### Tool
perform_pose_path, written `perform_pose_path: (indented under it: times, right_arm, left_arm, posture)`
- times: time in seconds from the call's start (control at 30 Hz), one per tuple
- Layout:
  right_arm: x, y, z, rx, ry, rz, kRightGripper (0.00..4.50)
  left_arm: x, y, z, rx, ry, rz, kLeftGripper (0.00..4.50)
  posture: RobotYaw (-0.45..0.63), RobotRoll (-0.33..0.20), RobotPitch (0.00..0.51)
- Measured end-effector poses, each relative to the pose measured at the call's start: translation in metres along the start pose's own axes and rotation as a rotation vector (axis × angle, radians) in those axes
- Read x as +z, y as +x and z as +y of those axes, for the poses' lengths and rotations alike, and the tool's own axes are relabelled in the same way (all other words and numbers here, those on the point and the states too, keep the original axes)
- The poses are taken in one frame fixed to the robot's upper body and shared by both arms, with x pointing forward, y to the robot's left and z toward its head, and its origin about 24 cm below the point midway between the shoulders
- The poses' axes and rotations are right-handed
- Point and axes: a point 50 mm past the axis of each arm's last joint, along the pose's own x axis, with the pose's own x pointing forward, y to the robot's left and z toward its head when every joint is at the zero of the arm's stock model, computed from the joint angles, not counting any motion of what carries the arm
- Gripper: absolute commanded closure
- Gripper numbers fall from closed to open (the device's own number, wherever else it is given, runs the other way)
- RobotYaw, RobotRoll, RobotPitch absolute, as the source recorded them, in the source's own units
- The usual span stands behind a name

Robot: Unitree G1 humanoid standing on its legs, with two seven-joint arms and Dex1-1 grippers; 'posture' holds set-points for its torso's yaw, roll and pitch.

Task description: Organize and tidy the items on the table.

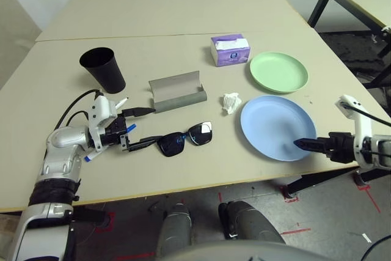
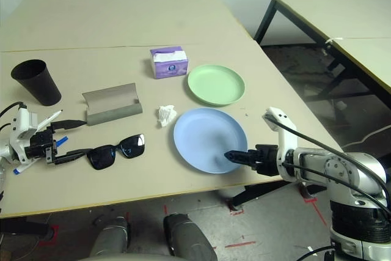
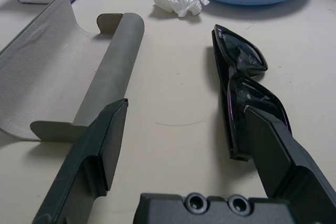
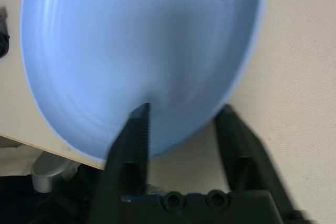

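Two grippers work at the near edge of the pale worktop (image 1: 183, 4). The right gripper (image 1: 300, 143) reaches in from the right with its jaws set around the near right rim of the blue plate (image 1: 278, 128), one finger over the dish and one under the rim; whether they already pinch it I cannot tell. The left gripper (image 1: 142, 128) sits low at the left with jaws spread wide and holding nothing: one finger lies beside the end of the grey glasses case (image 1: 177, 91), the other at the temple end of the black sunglasses (image 1: 183, 139), which lie lenses up on the worktop between the two arms. A white marker with a blue cap (image 1: 91, 156) pokes out beside that arm, and another white marker (image 1: 120, 102) lies just behind the wrist. Beyond the sunglasses, the case rests open, and a crumpled tissue (image 1: 231, 102) lies between it and the blue plate. Farther back, the black cup (image 1: 102, 69) stands upright at the left, the green plate (image 1: 278, 72) lies just behind the blue one, and a purple tissue box (image 1: 230, 49) stands left of it.
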Motion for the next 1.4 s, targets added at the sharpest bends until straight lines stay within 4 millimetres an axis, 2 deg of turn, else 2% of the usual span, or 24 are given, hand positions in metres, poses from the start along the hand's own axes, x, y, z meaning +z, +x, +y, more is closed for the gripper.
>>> perform_pose_path:
  times: [0.13, 0.43, 0.6, 0.73, 0.87, 1.17, 1.3, 1.4]
  right_arm:
    - [0.001, -0.001, 0.0, 0.005, -0.009, -0.008, 4.46]
    - [0.006, -0.005, 0.001, 0.032, -0.023, -0.028, 4.46]
    - [0.016, -0.011, -0.003, 0.032, 0.011, -0.022, 4.46]
    - [0.05, -0.029, -0.008, -0.007, 0.015, -0.075, 4.46]
    - [0.087, -0.042, -0.002, 0.018, 0.005, -0.134, 4.46]
    - [0.152, -0.033, 0.005, 0.047, 0.056, -0.176, 4.46]
    - [0.173, -0.024, -0.007, -0.026, 0.094, -0.242, 4.46]
    - [0.177, -0.019, -0.019, -0.103, 0.126, -0.277, 4.46]
  left_arm:
    - [0.0, 0.001, -0.001, -0.005, 0.003, 0.0, 0.0]
    - [-0.003, 0.007, -0.004, -0.015, -0.001, -0.008, 0.0]
    - [-0.005, 0.01, -0.006, -0.027, -0.003, -0.007, 0.0]
    - [-0.007, 0.011, -0.007, -0.027, -0.007, -0.006, 0.0]
    - [-0.007, 0.012, -0.006, -0.025, -0.004, -0.007, 0.0]
    - [-0.011, 0.014, -0.009, -0.014, -0.006, -0.011, 0.0]
    - [-0.013, 0.013, -0.012, -0.006, -0.01, -0.009, 0.0]
    - [-0.016, 0.011, -0.016, -0.003, -0.019, -0.004, 0.0]
  posture:
    - [-0.08, 0.0, 0.119]
    - [-0.09, 0.0, 0.128]
    - [-0.1, 0.0, 0.13]
    - [-0.09, 0.0, 0.129]
    - [-0.08, 0.0, 0.132]
    - [-0.06, 0.0, 0.14]
    - [-0.05, 0.0, 0.143]
    - [-0.03, 0.0, 0.151]
